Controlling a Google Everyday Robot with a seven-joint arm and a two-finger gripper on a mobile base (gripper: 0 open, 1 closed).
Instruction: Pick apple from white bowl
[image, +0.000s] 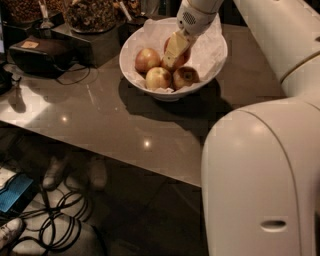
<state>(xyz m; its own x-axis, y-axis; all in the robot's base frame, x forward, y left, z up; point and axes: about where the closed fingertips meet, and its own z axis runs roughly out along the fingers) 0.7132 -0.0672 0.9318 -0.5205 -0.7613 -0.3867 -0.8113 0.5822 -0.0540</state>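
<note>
The white bowl (210, 70), lined with crumpled white paper, stands on the brown table at the top centre. It holds several apples. The deep-red apple (184, 56) lies toward the back of the bowl, partly hidden by my gripper. Three smaller yellow-red apples lie at the left (147, 59), the front (158, 78) and the right (186, 76). My gripper (175, 49) reaches down into the bowl from above and sits right against the deep-red apple, covering its left side.
Dark containers of nuts (90, 15) stand at the back left. A black box with a cable (42, 52) lies left of the bowl. My white arm and base (260, 170) fill the right side. Cables (55, 225) lie on the floor below the table edge.
</note>
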